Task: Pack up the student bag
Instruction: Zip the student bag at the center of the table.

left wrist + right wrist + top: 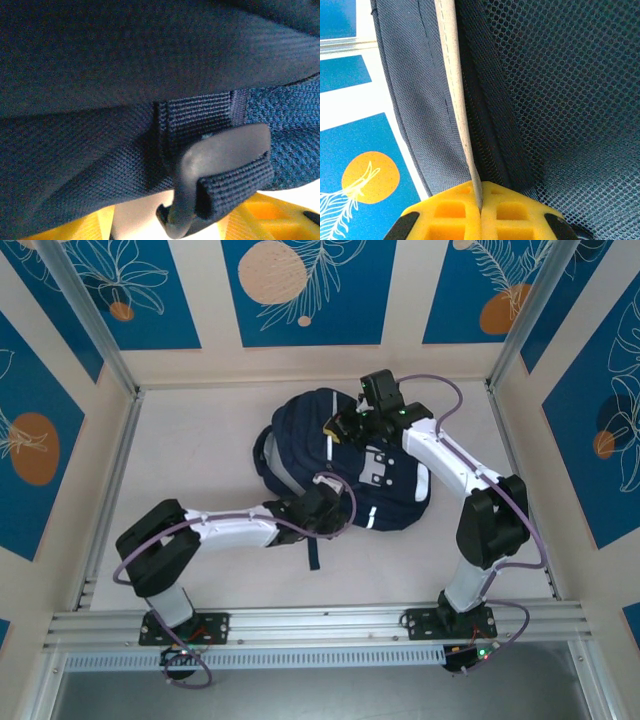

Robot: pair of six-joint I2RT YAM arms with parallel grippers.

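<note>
The student bag (300,430), dark navy with white-grey front patches, lies in the middle of the table. My right gripper (352,424) is at the bag's far top. In the right wrist view its yellow fingers (455,210) are shut on the pale grey trim (451,75) beside the zip, with dark mesh lining (570,100) to the right. My left gripper (318,508) is at the bag's near edge. Its jaws (170,232) stand apart under navy fabric (100,75). A black strap buckle (220,155) with webbing hangs between them, and I cannot tell if it is pinched.
Blue-and-cream patterned walls (90,290) close in the table on three sides, with aluminium posts (95,325) at the corners. A metal rail (320,625) runs along the near edge by both arm bases. A black strap (313,550) trails from the bag toward the front.
</note>
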